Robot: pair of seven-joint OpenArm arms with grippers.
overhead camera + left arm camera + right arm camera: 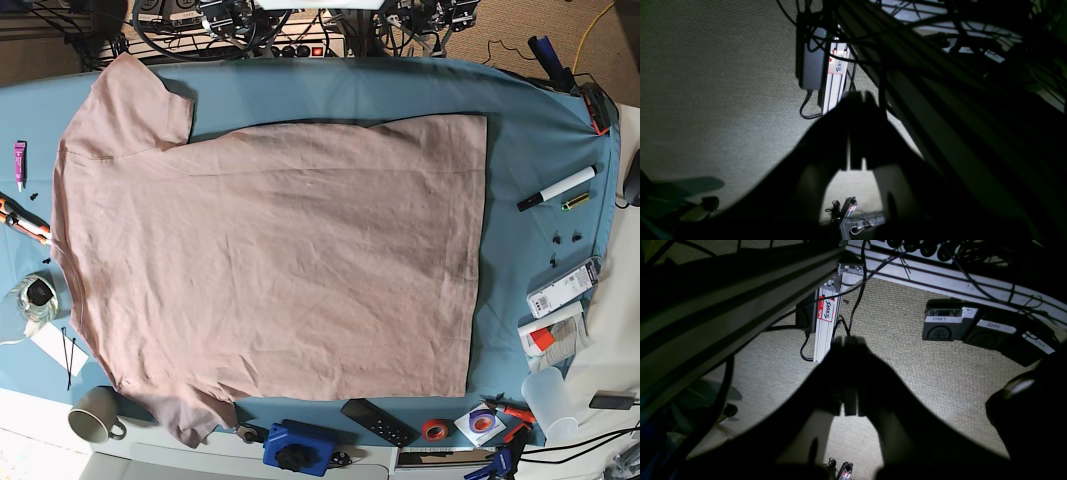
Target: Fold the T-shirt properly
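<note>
Judging by how things lie, pretty much nothing of the fold has been done yet. The T-shirt [270, 250] is spread out flat and full-size across the teal surface [540, 150], collar end to the left, hem to the right, one sleeve at the far left and the other at the near left, next to the mug [95, 413]. No layer is seen doubled over anywhere; only light wrinkles are visible. So every step is still to be done: sleeves brought in, sides folded, then the body folded over.

Only parts of both arms are seen in the base view, at the far edge. Both wrist cameras are pointed down at carpet and aluminium frame below the surface level, so the arms appear to be parked off the cloth. The left gripper [857, 100] is seen only as a dark silhouette against the floor, with its fingers drawn together and nothing held between them. Same story for the right gripper [848, 343]: a backlit outline, fingers closed up on nothing. No fabric is caught in either one.

Smaller clutter is scattered around the shirt's edges: a blue box [300, 447] and a black remote [378, 422] at the near edge, a marker [556, 188] on the right, a roll of red tape [433, 430] near the remote. The near sleeve seems to sit close to the mug, so some care would probably be needed there when that side gets lifted.
</note>
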